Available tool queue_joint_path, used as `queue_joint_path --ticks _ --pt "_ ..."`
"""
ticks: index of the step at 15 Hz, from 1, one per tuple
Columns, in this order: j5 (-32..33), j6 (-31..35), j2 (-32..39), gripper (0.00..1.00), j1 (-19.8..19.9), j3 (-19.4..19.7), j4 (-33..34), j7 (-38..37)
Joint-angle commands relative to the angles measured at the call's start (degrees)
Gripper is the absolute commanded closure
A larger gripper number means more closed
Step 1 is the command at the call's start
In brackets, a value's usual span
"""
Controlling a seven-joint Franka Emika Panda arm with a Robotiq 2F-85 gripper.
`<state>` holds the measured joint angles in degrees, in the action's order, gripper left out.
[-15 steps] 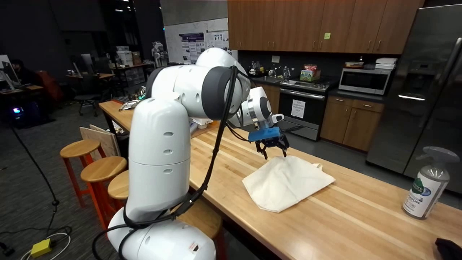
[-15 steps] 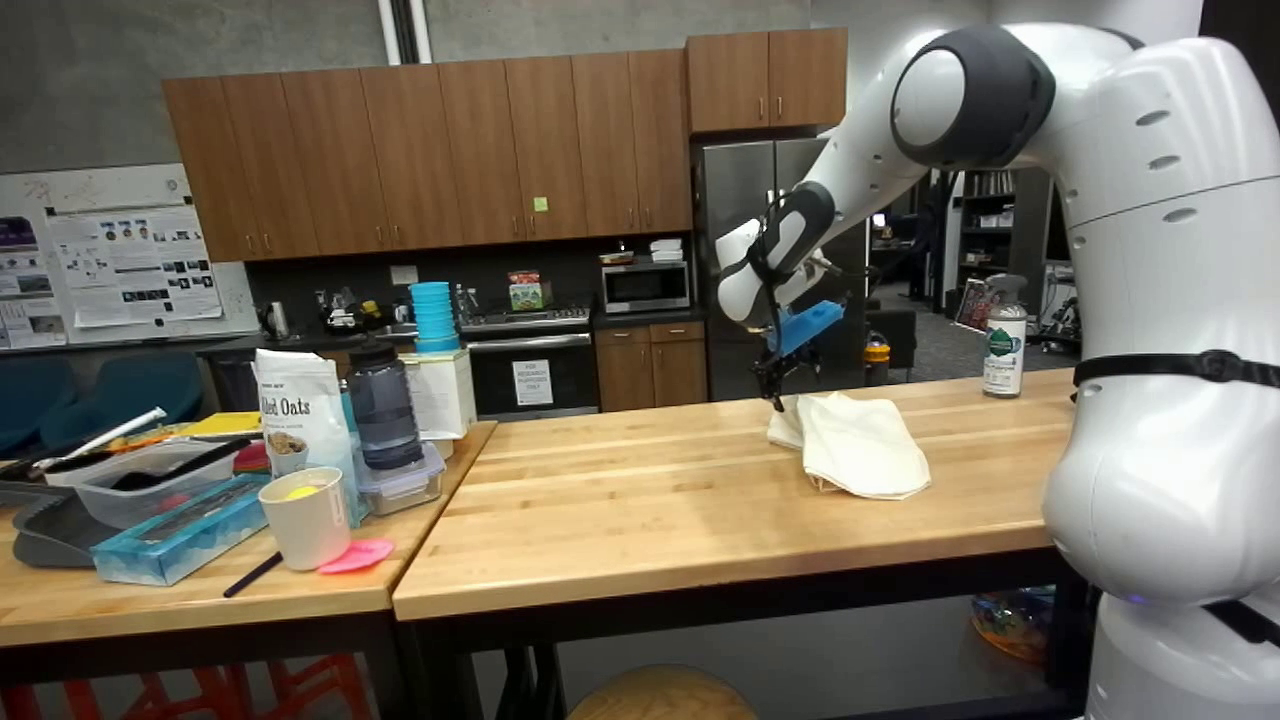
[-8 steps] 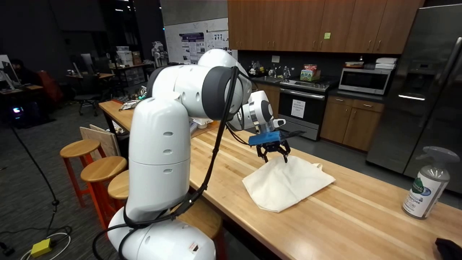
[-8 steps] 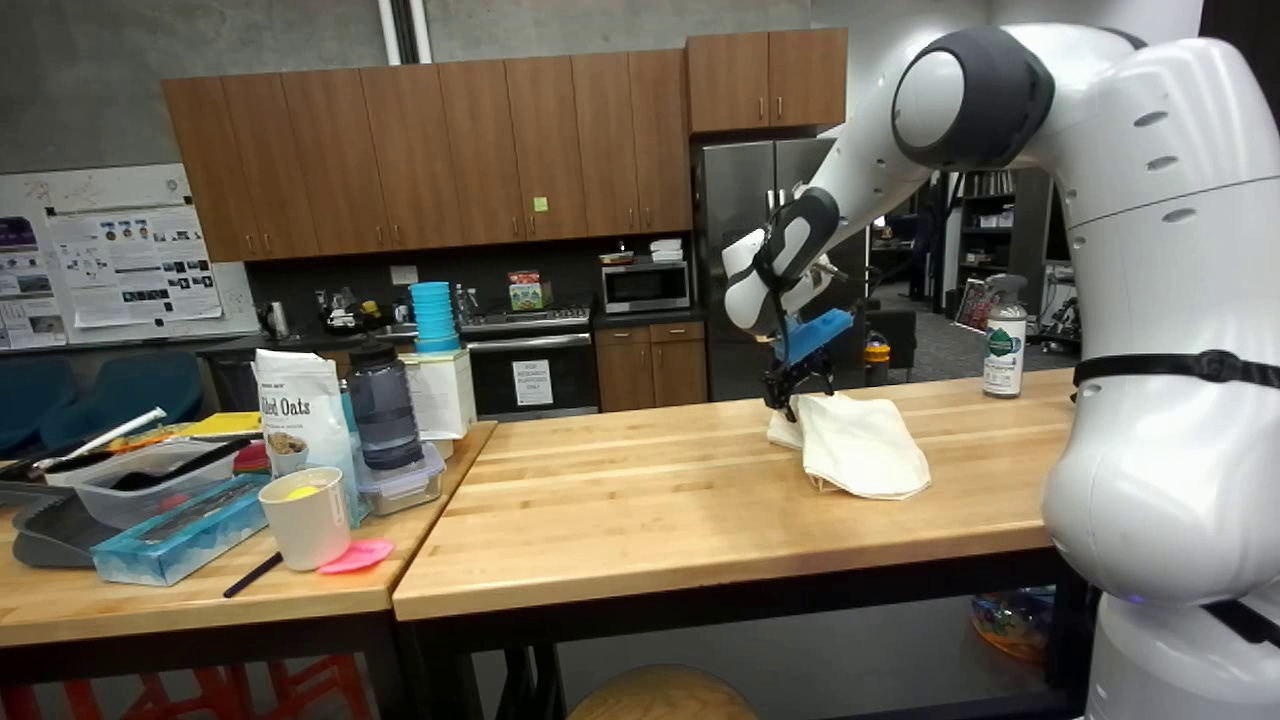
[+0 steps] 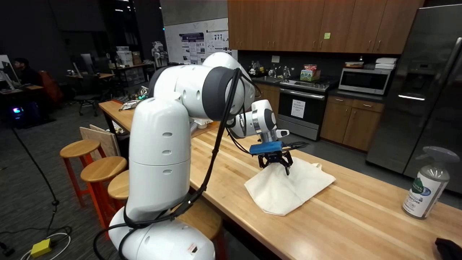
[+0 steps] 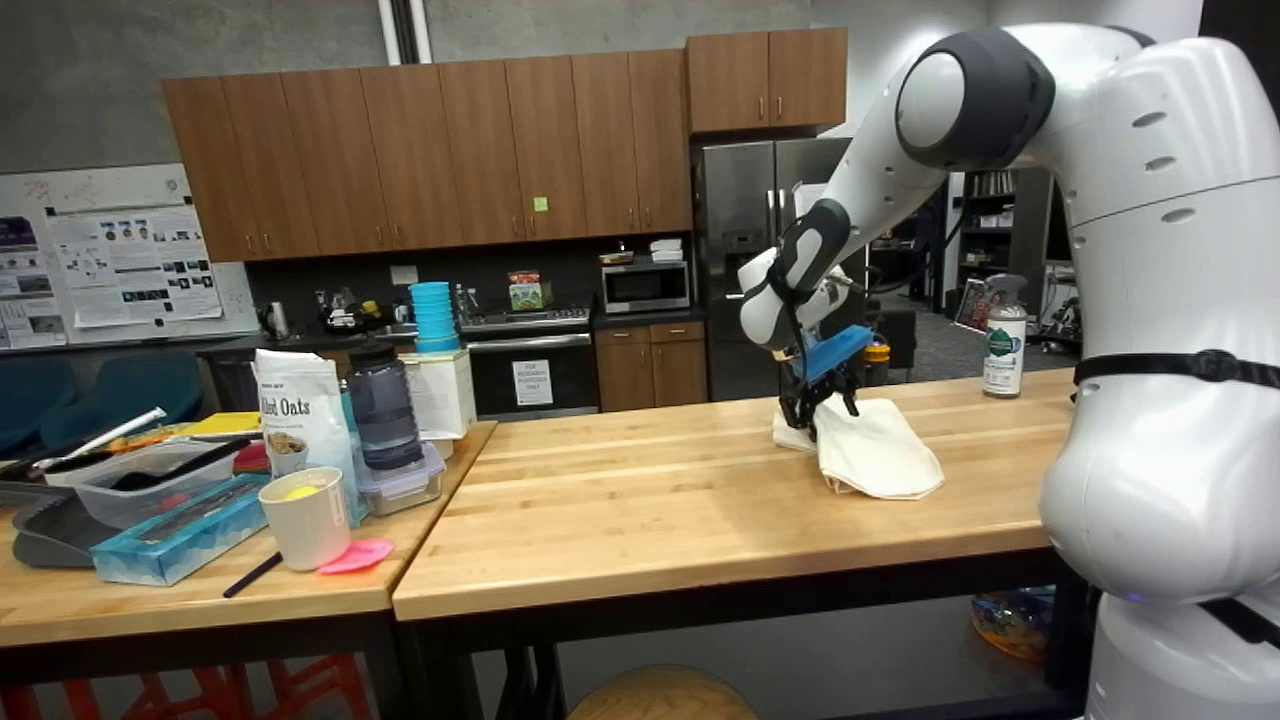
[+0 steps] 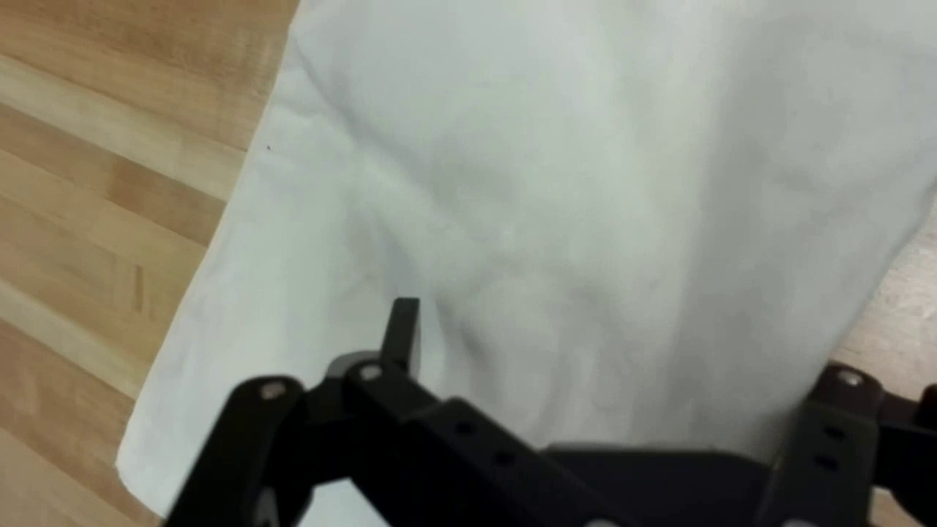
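While wooden table [image 5: 361,224] spreads beneath cream cloth [image 5: 292,193], cloth lies rumpled, one part raised in ridge. Well apart from cloth, on same table: clear spray bottle [image 5: 426,191] with white label, upright. At cloth's raised part: black gripper [image 5: 275,169], jaws wide apart, fabric between.

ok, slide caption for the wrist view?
Wrist view: open hand straddling part of a wrinkled pale cloth on a butcher-block tabletop.
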<state>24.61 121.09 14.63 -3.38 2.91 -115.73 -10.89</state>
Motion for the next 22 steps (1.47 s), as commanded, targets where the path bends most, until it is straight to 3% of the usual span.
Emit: queue_joint_path --ticks 1,3,4,6,12,13,15,18,22 --pt "-0.21 0.67 -2.64 0.32 0.68 0.21 -2.96 -0.66" --pt "-0.2 0.66 -2.88 0.48 0.82 0.23 -3.35 -0.79" --pt "-0.02 0.01 -0.26 0.31 0.52 -0.06 -0.91 -0.33" --pt "-0.02 0.01 -0.61 0.47 0.58 -0.07 -1.29 -0.51" --pt "-0.02 0.05 -0.91 0.48 0.6 -0.08 -1.64 -0.67" --pt "-0.02 0.06 -0.93 0.73 0.6 -0.08 -1.66 -0.68" --pt "0.16 0.09 -1.01 0.77 0.52 -0.13 -1.57 -0.68" --pt "0.65 0.05 -1.46 1.0 0.23 -0.28 -1.4 -0.94" --pt "1.1 -0.13 -1.61 0.99 -0.22 -0.31 -0.26 -1.47"
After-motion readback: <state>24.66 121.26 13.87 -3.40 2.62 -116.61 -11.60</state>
